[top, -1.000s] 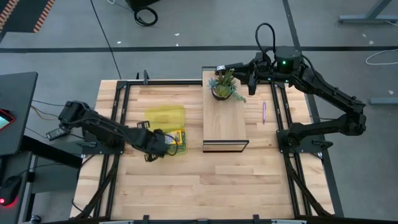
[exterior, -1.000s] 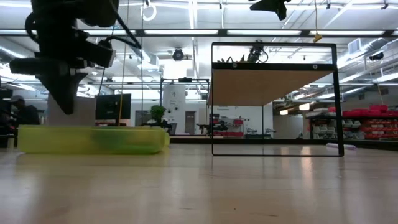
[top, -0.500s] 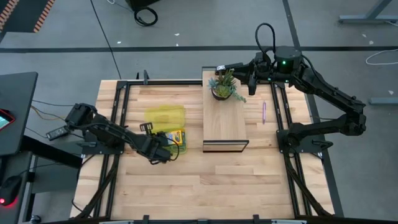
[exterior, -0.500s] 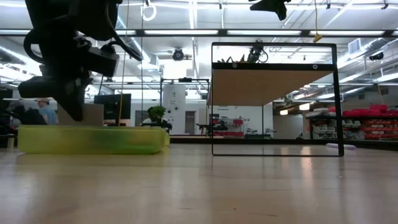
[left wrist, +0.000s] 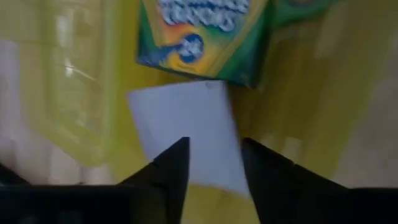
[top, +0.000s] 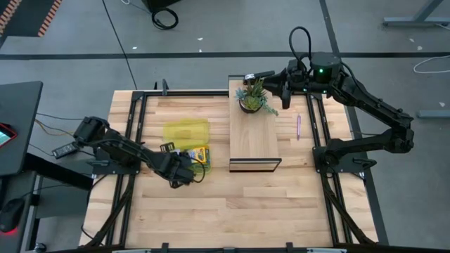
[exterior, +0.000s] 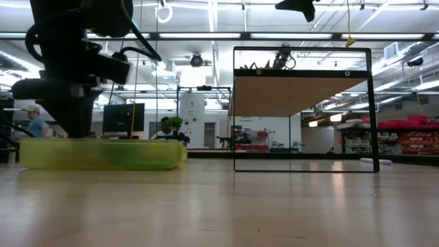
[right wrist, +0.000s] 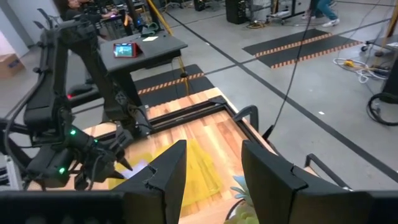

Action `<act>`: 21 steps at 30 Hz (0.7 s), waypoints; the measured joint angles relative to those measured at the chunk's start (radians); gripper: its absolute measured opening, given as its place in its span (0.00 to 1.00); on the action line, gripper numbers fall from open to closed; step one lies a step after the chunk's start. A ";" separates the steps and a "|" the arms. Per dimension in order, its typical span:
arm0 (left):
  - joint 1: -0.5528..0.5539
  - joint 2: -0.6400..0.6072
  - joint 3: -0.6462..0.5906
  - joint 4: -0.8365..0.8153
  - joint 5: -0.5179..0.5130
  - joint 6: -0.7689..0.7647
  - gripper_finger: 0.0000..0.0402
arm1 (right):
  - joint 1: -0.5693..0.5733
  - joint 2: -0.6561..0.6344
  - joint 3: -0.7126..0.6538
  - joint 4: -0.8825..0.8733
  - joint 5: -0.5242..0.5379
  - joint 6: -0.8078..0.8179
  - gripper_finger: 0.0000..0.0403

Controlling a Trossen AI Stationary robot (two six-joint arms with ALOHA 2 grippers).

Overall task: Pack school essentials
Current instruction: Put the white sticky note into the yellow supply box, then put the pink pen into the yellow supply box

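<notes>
Pale blue notepad (left wrist: 186, 127) lies inside the yellow case (top: 186, 133), just beside the crayon box (left wrist: 205, 34). My left gripper (left wrist: 214, 165) hangs right over it, fingers apart on either side of one corner; I think they are not quite touching. My right gripper (right wrist: 208, 180) waits open above the plant (top: 253, 97). The purple pen (top: 298, 126) lies alone on bare wood.

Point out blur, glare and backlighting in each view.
Left wrist view: crayon box and notepad are soft and close, with glare on the yellow case. Low view: the left arm is a dark silhouette against bright ceiling lights. High view: evenly lit and sharp. Right wrist view: the fingers are blurred.
</notes>
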 joint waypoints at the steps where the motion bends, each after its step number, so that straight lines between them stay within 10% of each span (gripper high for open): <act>1: 0.000 -0.003 0.000 0.002 0.021 0.000 0.41 | 0.000 0.000 0.000 0.000 -0.006 0.000 0.40; 10: 0.000 -0.087 0.019 0.028 0.127 -0.034 0.58 | -0.001 0.000 0.000 0.000 -0.010 0.002 0.40; 21: 0.000 -0.127 0.164 -0.054 0.164 0.019 0.55 | -0.024 -0.004 0.000 -0.075 -0.011 0.020 0.40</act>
